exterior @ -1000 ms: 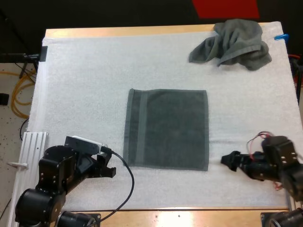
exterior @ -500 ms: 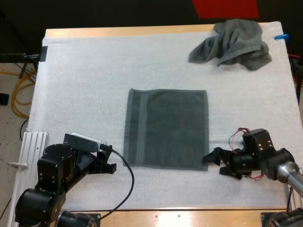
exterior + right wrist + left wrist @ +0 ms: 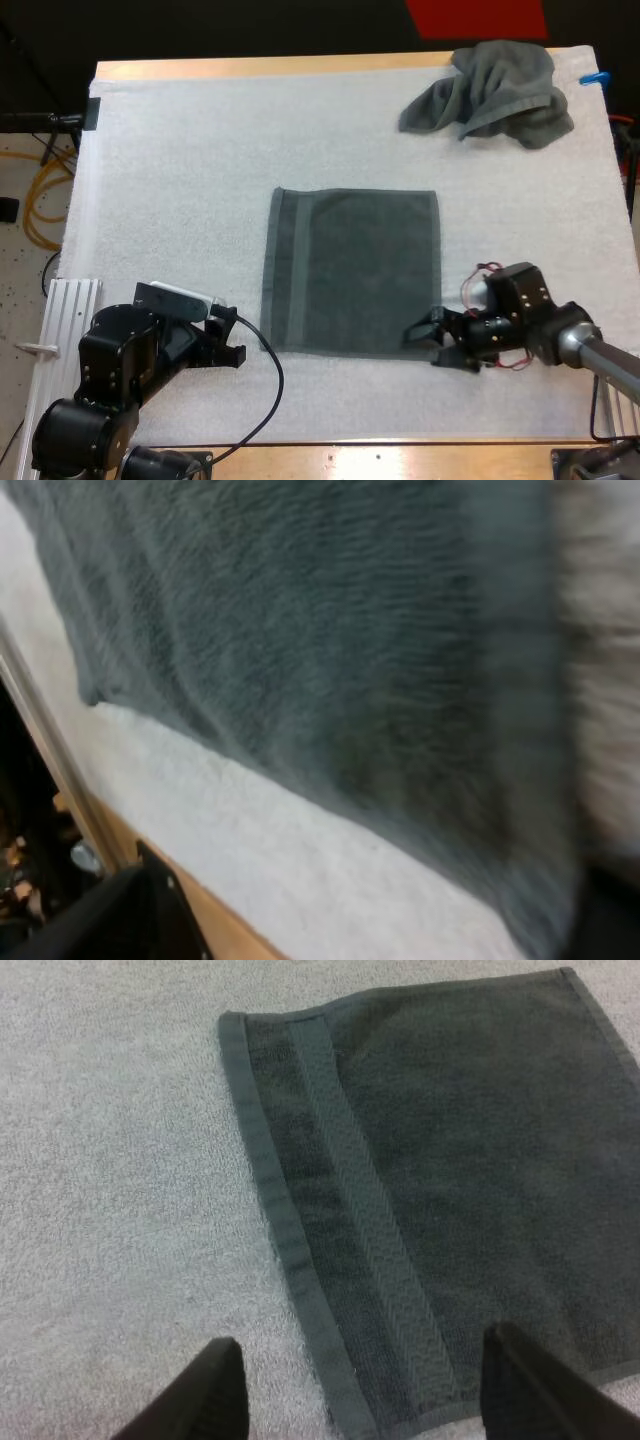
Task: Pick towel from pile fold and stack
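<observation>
Here a white mat [image 3: 170,180] covers the wooden counter [image 3: 300,68]; a flat towel [image 3: 355,270] lies between the left claw [image 3: 231,337] and right claw [image 3: 428,347], both spread apart, gripping nothing.

- Flat towel [image 3: 352,272], middle of the mat: dark grey-green, with a woven band of the same colour running far to near just inside its left hem.
- Crumpled towel [image 3: 495,92], far right: dark grey-green, no band visible.
- Mat [image 3: 180,180]: white, with a fine nubbly weave.
- Table [image 3: 250,68]: light wood, visible along the far and near edges.
- Left gripper [image 3: 236,338] and right gripper [image 3: 422,348]: black fingers.
</observation>
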Available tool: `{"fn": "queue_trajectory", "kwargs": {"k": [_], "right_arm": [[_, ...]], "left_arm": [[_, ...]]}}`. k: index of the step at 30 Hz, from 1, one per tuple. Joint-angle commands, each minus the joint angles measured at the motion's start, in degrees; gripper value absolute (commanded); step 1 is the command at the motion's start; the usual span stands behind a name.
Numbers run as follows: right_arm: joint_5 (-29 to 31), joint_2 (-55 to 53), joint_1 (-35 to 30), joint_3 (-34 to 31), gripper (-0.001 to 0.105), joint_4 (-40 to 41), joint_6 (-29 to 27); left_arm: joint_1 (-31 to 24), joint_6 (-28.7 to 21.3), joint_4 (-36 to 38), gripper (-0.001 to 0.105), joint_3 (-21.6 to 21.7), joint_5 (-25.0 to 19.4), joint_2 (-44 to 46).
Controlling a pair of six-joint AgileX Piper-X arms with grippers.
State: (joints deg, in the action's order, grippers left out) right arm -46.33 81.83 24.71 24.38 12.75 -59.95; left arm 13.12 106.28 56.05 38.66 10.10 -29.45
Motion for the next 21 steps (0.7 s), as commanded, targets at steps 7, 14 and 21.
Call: {"fn": "queue_trajectory", "kwargs": {"k": [7,14,21], "right_arm": [[9.4,1.8,1.6,-0.4,0.046,1.0,1.9],[14.3,0.9,1.6,-0.4,0.0,1.3,0.6],[15.5,-3.6,1.6,-0.4,0.0,1.6,0.1]], "left_arm": [[0.0,0.6,-0.7,0.051,0.1,0.5,0.4],[0.0,2.7,0.1,0.051,-2.9,7.8,-2.1],[0.0,4.6,-3.2,0.051,-7.8,13.8,-14.6]]}}
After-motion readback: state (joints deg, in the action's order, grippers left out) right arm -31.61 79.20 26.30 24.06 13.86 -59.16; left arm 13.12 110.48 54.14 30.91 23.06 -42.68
